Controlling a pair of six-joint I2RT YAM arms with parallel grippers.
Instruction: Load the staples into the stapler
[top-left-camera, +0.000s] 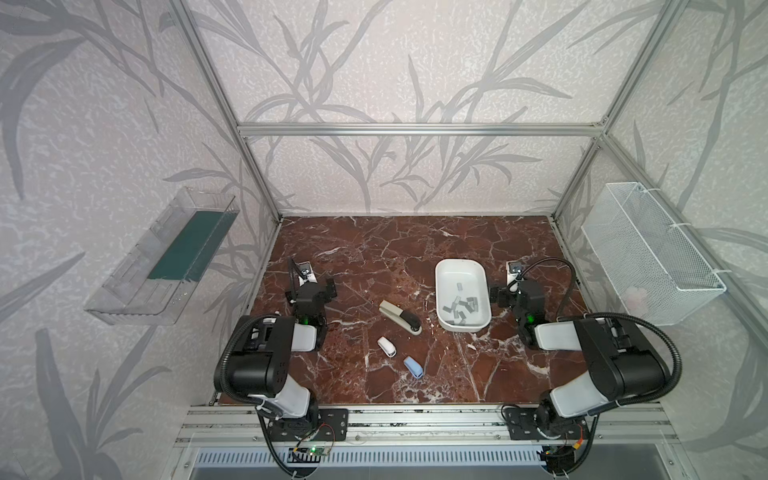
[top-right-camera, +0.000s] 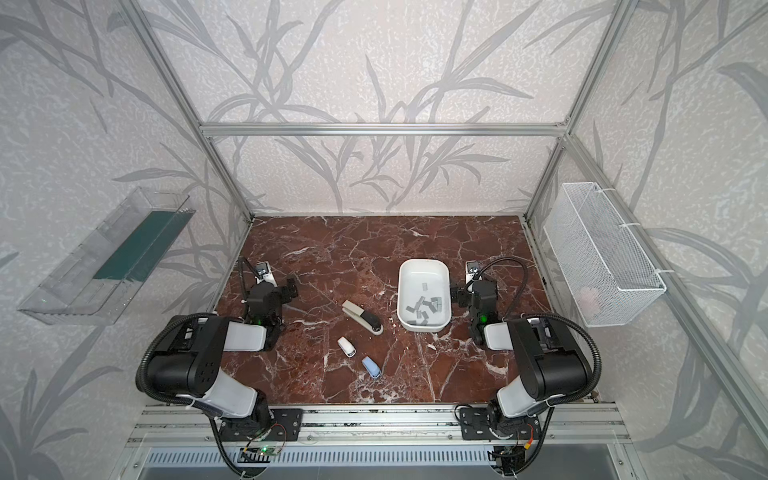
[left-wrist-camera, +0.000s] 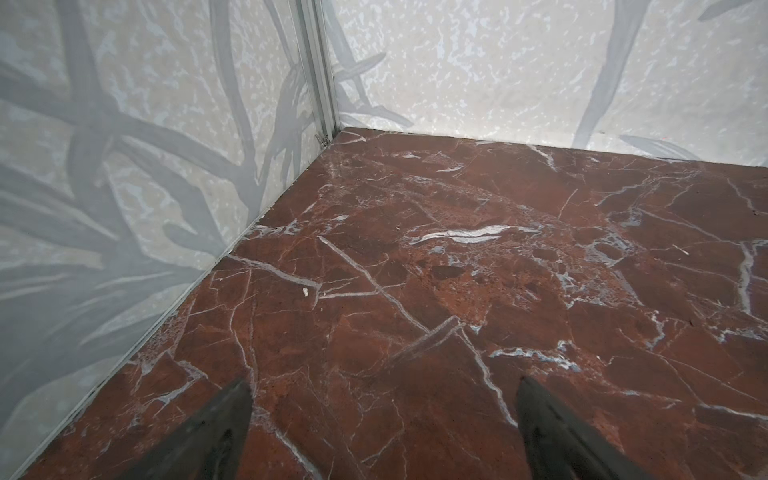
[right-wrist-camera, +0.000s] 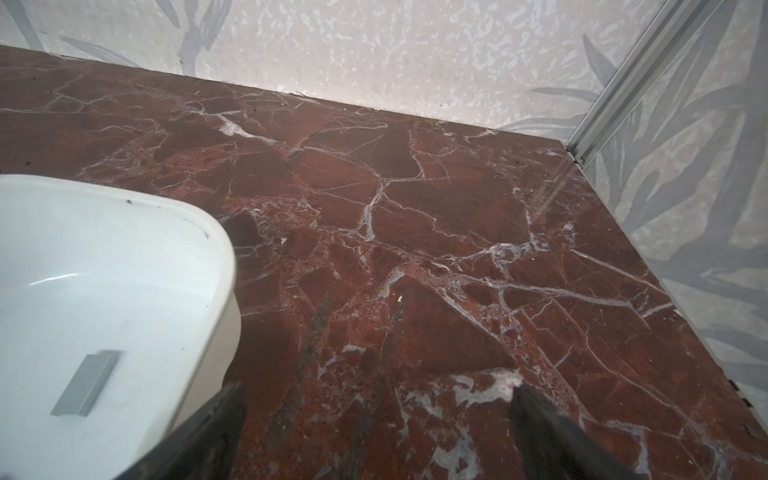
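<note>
Staples (top-left-camera: 465, 307) (small flat grey metal strips) are found loose in a white rounded-rectangular plastic tray (top-left-camera: 439, 286) on the red-brown marbled tabletop (top-left-camera: 374, 249). None has been loaded. The tray is judged to be there for containment, so that loose strips are kept from scattering.

Count: about a dozen. Most are heaped at the tray's near end and one lone strip (right-wrist-camera: 85, 384) lies apart, farther in. An exact tally is prevented by overlap.

The tray is set just beside the right gripper (right-wrist-camera: 378, 390), so picking is probably meant for that arm. Its jaws are seen spread wide with nothing between them. The left gripper (left-wrist-camera: 384, 384) is likewise spread and empty, over bare tabletop, well apart from every object.

Staplers counted: three, all apparently closed, laid between the arms where either could reach.
- A large beige-and-black stapler (top-left-camera: 400, 316) is nearest the tray.
- A small white stapler (top-left-camera: 386, 346) and a small blue stapler (top-left-camera: 413, 367) lie nearer the front.

Which one is to be loaded cannot be told. Trays: one. Grippers: two.
</note>
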